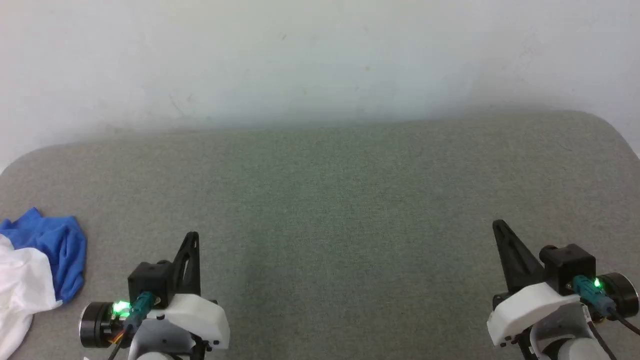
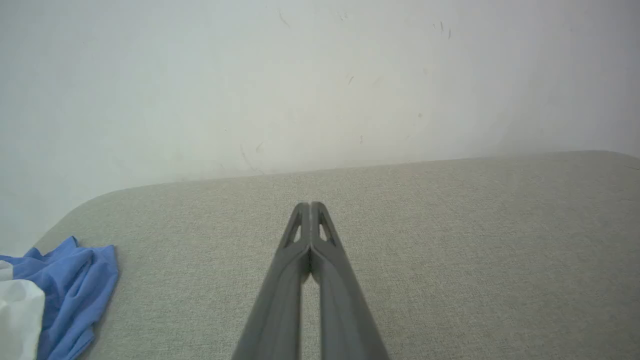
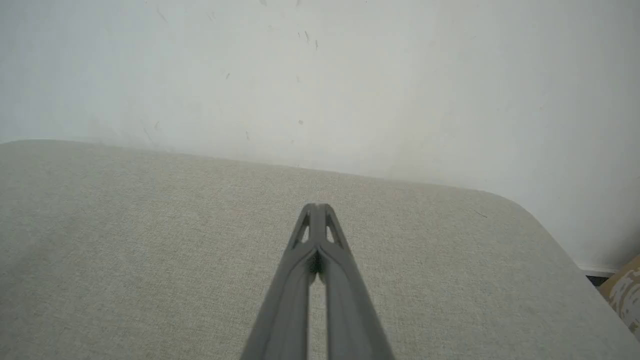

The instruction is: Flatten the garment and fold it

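Observation:
The garment (image 1: 37,260) lies crumpled at the far left edge of the grey fabric surface (image 1: 330,190), blue cloth over white, partly cut off by the frame. It also shows at the lower left of the left wrist view as a garment (image 2: 70,285) bunched in folds. My left gripper (image 1: 192,236) is shut and empty, hovering to the right of the garment and apart from it; its own view shows the left gripper (image 2: 310,205) with tips pressed together. My right gripper (image 1: 496,223) is shut and empty far to the right, and in its own view the right gripper (image 3: 316,206) has closed tips.
A pale wall (image 1: 320,60) runs along the back of the grey surface, whose far corners are rounded. Past the surface's right edge, the right writh view shows a bit of yellowish patterned object (image 3: 625,295) low by the wall.

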{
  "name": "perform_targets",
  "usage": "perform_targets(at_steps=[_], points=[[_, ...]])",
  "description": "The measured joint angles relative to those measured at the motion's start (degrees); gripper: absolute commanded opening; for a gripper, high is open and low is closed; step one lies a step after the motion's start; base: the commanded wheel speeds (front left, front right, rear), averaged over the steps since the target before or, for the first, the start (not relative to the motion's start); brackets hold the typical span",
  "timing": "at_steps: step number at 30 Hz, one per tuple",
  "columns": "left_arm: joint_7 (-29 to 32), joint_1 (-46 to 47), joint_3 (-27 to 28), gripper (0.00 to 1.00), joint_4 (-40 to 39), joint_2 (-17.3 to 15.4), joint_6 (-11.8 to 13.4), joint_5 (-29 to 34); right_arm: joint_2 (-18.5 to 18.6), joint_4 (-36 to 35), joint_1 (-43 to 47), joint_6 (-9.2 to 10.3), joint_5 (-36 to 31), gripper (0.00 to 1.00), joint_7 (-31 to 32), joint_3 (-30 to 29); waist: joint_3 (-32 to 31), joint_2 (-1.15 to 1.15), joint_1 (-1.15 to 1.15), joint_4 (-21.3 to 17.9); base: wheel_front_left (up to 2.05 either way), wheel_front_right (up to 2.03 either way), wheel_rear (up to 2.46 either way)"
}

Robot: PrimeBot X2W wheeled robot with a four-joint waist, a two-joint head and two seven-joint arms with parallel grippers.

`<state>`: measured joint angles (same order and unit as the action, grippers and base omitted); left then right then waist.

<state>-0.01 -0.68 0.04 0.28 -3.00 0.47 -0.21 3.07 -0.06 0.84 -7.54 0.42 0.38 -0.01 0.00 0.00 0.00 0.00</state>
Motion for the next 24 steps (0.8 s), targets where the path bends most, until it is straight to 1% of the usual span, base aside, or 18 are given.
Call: perform_targets(at_steps=[24], points=[[0.00,0.00,0.00,0.00,0.00,0.00,0.00,0.00,0.00,0.00,0.00,0.00,0.00,0.00,0.00,0.00,0.00,0.00,0.00,0.00,0.00,0.00,0.00]])
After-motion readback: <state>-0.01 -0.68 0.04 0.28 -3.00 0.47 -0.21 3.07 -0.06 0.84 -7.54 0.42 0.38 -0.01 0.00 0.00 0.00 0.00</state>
